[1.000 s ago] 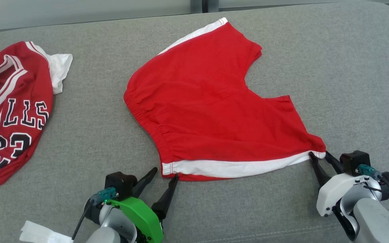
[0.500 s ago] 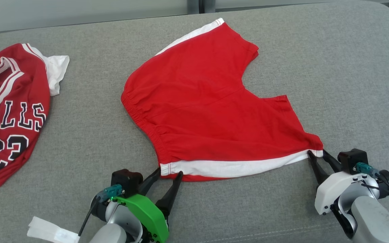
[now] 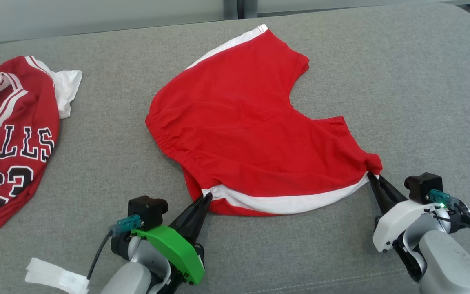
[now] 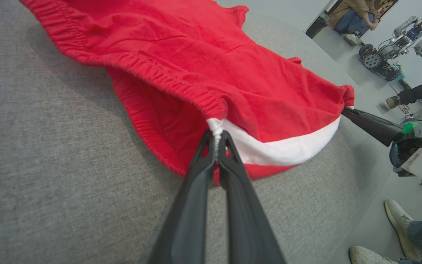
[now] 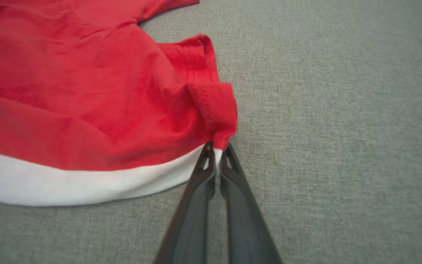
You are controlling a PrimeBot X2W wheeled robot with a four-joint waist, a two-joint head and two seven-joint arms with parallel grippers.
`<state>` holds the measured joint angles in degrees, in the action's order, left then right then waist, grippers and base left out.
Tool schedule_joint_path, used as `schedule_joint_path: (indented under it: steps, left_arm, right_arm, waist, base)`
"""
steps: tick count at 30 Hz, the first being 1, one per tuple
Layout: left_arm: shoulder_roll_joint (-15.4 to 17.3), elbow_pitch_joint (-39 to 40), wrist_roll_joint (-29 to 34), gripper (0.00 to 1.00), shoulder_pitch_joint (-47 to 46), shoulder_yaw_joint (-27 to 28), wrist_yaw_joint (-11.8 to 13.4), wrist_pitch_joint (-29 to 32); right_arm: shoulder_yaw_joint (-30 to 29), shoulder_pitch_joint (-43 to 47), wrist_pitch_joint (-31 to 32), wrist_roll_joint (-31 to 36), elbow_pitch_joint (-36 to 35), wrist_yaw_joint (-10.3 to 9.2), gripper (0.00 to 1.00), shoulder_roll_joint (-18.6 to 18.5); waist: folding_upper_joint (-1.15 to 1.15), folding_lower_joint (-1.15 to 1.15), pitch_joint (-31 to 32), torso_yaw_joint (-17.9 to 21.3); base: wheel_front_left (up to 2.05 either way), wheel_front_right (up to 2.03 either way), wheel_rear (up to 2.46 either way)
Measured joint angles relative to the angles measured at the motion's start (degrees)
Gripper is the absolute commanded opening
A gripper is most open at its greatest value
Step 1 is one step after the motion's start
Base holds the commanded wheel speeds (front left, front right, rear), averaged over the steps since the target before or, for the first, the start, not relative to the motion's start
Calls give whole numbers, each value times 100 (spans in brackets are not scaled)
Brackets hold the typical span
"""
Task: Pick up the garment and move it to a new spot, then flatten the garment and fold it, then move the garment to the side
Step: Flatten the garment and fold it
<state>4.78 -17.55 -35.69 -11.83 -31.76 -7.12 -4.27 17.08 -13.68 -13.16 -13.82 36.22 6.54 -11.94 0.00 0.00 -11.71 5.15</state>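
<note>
Left gripper (image 3: 207, 197) and right gripper (image 3: 369, 176) pinch the shorts (image 3: 251, 134); a jersey (image 3: 14, 139) lies well apart.

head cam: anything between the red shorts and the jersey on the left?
Nothing. In the head view the stretch between the red shorts and the jersey is bare grey cushion.

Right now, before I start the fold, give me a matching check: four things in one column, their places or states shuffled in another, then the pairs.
1. left fingers
2. right fingers
3. red basketball jersey with black-and-white lettering
4. white paper slip

a. shut on the leg-hem corner of the red shorts with a white side stripe
b. at the near-left edge of the grey fabric cushion
c. shut on the shorts' elastic waistband corner
d. lying rumpled at the far left, untouched

Pairs: 1-c, 2-a, 3-d, 4-b
</note>
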Motion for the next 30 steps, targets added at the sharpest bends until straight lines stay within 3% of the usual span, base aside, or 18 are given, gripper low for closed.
schedule_joint_path:
  steps: [7, 13, 30]
  left_arm:
    - [292, 513, -536, 0, 199, 104, 0, 235]
    - [583, 1230, -1039, 0, 665, 175, 0, 592]
    - [728, 2349, -2052, 0, 2240, 224, 40, 1083]
  right_arm:
    - [26, 179, 42, -525, -354, 58, 0, -163]
    - [285, 772, 558, -1241, -836, 58, 0, -492]
    - [-3, 2308, 1488, -3006, -2401, 58, 0, -1427]
  waist:
    - [0, 0, 154, 55]
    - [0, 0, 212, 123]
    - [0, 0, 189, 171]
  base:
    - [0, 0, 0]
    - [0, 0, 0]
    - [0, 0, 0]
